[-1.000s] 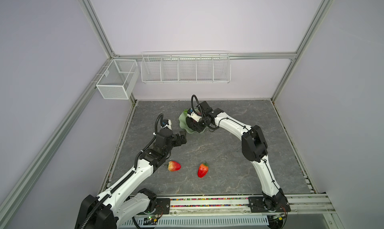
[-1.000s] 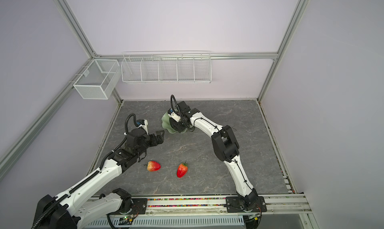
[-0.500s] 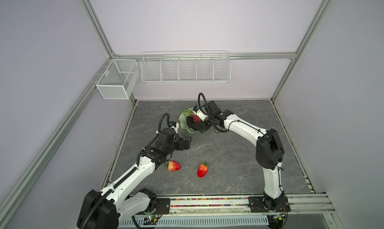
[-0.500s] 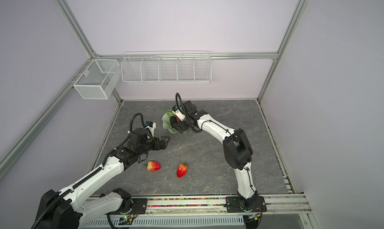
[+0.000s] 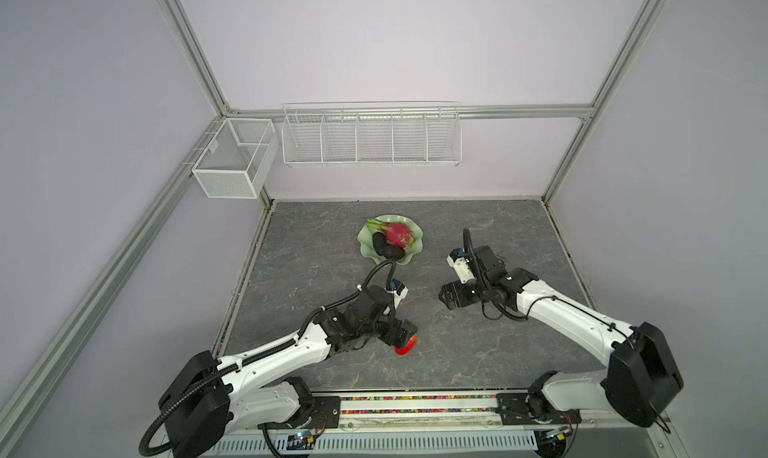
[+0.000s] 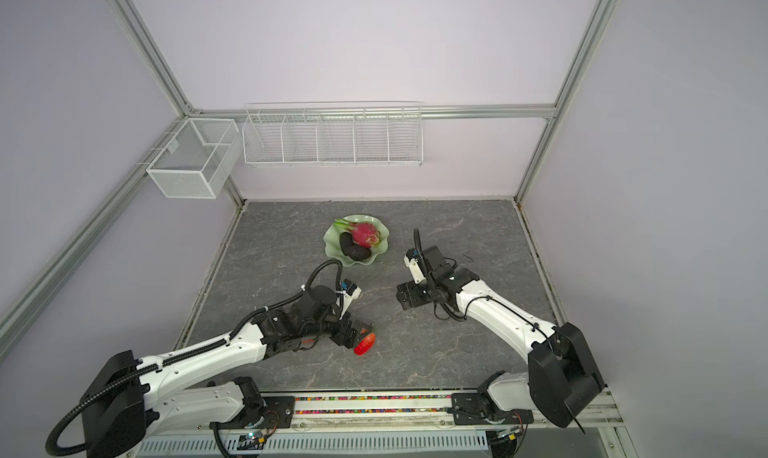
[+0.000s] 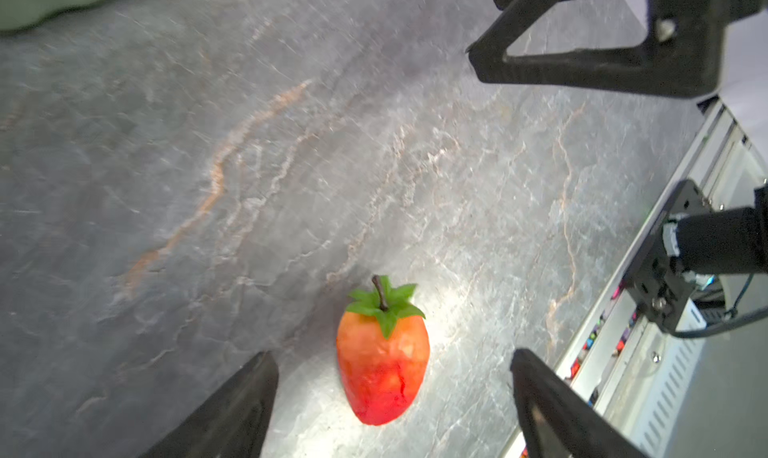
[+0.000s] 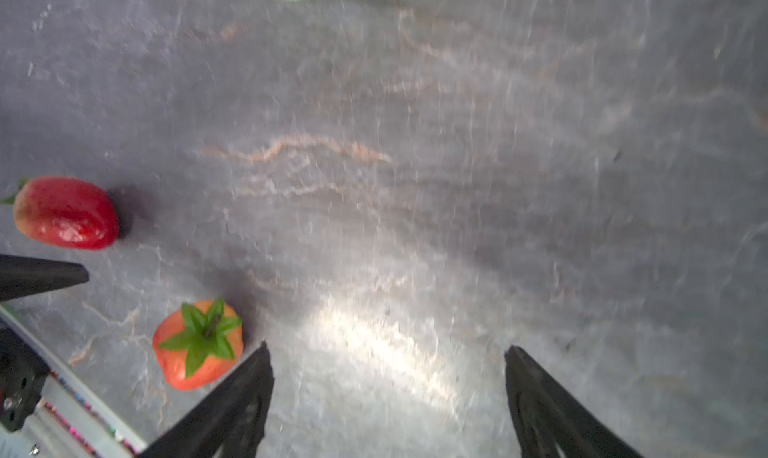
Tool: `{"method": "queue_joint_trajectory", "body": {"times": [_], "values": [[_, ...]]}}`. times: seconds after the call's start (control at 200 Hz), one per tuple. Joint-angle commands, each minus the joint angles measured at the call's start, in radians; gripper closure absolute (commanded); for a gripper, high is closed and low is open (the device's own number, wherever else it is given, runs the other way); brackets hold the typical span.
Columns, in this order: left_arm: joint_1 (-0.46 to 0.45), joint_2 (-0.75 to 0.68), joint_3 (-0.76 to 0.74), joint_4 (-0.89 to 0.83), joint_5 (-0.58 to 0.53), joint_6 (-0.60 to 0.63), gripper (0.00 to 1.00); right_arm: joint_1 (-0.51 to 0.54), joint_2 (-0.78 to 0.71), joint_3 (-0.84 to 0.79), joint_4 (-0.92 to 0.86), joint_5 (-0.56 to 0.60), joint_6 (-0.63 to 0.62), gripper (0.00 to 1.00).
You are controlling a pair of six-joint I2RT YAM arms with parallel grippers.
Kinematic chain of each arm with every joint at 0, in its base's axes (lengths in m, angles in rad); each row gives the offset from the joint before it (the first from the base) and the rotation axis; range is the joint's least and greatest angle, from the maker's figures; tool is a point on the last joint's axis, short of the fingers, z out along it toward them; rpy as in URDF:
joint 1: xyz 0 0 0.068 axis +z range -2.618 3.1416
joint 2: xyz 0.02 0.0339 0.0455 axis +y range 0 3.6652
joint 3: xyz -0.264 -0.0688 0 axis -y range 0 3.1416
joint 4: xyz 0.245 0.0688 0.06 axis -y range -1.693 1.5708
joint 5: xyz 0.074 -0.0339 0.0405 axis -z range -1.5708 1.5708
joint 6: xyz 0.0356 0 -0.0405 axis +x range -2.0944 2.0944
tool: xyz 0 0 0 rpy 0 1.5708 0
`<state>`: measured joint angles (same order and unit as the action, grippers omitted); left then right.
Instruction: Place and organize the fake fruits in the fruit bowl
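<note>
So one strawberry [image 7: 382,368] was found on the table below the open fingers [image 7: 232,402] of the left gripper [image 7: 390,354], the other strawberry [image 8: 66,213] just beside it. The right gripper [image 8: 388,352] was hung nearby over bare table [image 8: 415,186]. Well beyond both grippers the fruit bowl [image 5: 409,254] was set, dragon fruit [image 5: 397,232] and two avocados [image 5: 388,249] inside.

**High stereo pair, two low wrist cameras.**
In both top views the camera head sat high over the front rail [image 5: 415,404], above the arm bases. It faced steeply down and back, taking in the whole grey tabletop [image 5: 316,260] up to the wire baskets [image 5: 371,138] on the rear wall, and the two pictures were nearly equal. The left wrist view looked from close above the table, slanting down at a strawberry [image 7: 382,364]. The right wrist view, also close and blurred, faced across the table's middle and apparently shared that strawberry [image 8: 198,344]. All four views shared the fruit bowl [image 6: 330,244], though the wrist views caught only its edge.
</note>
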<state>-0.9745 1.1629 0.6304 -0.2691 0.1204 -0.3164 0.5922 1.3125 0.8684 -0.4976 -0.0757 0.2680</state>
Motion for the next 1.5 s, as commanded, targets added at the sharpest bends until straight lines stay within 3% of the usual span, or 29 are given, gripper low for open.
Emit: {"method": "queue_joint_trajectory", "body": {"times": [0.0,0.15,0.435,0.525,0.615,0.665,0.855,1.005,1.105,1.25,1.5], "values": [[-0.050,0.038,-0.026,0.033,-0.049,0.002,0.14,0.014,-0.101,-0.077,-0.008,-0.024,0.100,0.12],[-0.097,0.104,-0.015,0.040,-0.084,0.019,0.16,0.017,-0.170,-0.121,-0.006,-0.018,0.109,0.12],[-0.101,0.205,0.003,0.079,-0.110,0.061,0.22,0.027,-0.200,-0.141,0.004,-0.003,0.129,0.12],[-0.101,0.228,0.013,0.084,-0.115,0.073,0.30,0.026,-0.199,-0.138,0.003,0.005,0.132,0.12],[-0.101,0.252,0.044,0.046,-0.112,0.076,0.44,0.027,-0.190,-0.126,0.002,0.002,0.129,0.12],[-0.101,0.266,0.057,0.029,-0.106,0.081,0.46,0.027,-0.185,-0.117,0.003,-0.002,0.124,0.12],[-0.075,0.156,0.056,0.052,-0.148,0.033,0.47,0.027,-0.176,-0.072,0.070,-0.068,0.080,0.12],[0.102,0.036,0.077,0.108,-0.174,0.059,0.47,0.026,-0.117,0.003,0.150,-0.122,0.029,0.12],[0.256,0.052,0.132,0.174,-0.206,0.064,0.46,0.027,-0.034,0.085,0.211,-0.168,-0.005,0.12],[0.438,0.227,0.308,0.193,-0.234,0.019,0.46,0.029,0.119,0.212,0.260,-0.258,-0.033,0.12],[0.512,0.544,0.615,0.161,-0.304,0.019,0.46,0.044,0.300,0.349,0.301,-0.291,-0.006,0.12]]}}
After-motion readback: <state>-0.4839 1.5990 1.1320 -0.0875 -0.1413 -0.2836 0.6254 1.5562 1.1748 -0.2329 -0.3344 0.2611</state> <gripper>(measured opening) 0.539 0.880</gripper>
